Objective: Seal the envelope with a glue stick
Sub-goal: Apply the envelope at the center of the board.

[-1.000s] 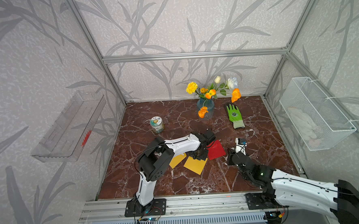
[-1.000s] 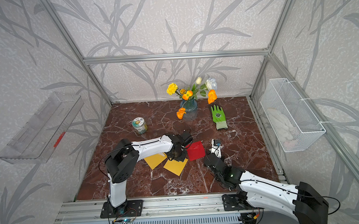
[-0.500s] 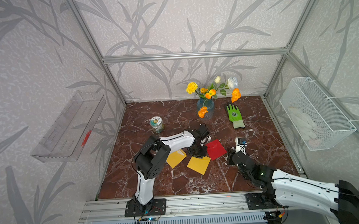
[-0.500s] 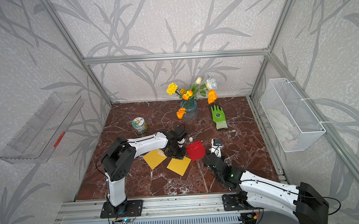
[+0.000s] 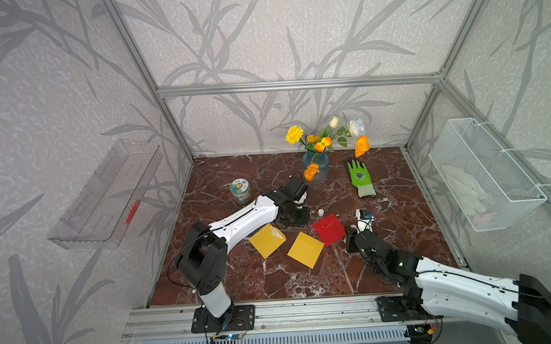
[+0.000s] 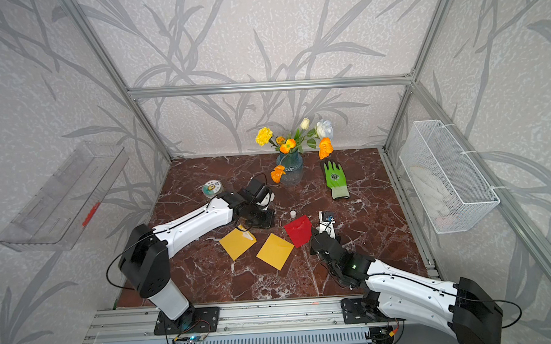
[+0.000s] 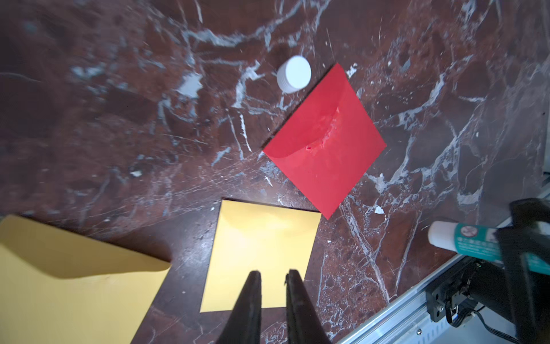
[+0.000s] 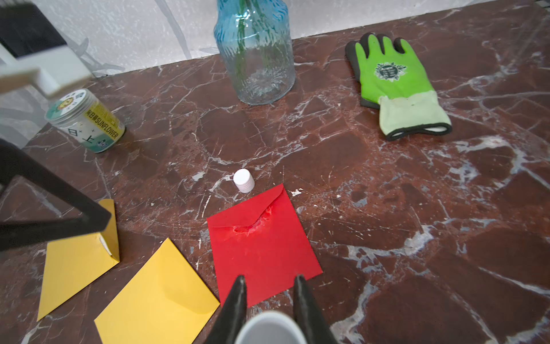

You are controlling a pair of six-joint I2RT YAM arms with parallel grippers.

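Note:
The red envelope (image 5: 329, 229) (image 8: 262, 250) lies flat mid-table, its flap down and a smeared patch at the flap's tip (image 7: 326, 134). A loose white cap (image 5: 320, 212) (image 7: 294, 74) stands just behind it. My right gripper (image 8: 270, 280) (image 5: 350, 240) hovers at the envelope's near right corner, shut on the glue stick (image 7: 464, 242), a white tube with a green label. My left gripper (image 7: 273, 275) (image 5: 291, 222) sits left of the envelope, over a yellow envelope (image 7: 262, 250), clear of the red one. Its jaws are slightly open and hold nothing.
Two yellow envelopes (image 5: 267, 240) (image 5: 305, 249) lie left of the red one. A labelled jar (image 5: 240, 190), a blue glass vase of flowers (image 5: 315, 167) and a green glove (image 5: 360, 178) stand farther back. A wire basket (image 5: 484, 174) hangs on the right wall.
My left gripper has drawn back from the red envelope towards the back left, its jaws parting a little. The white cap now shows. The right arm has stayed still.

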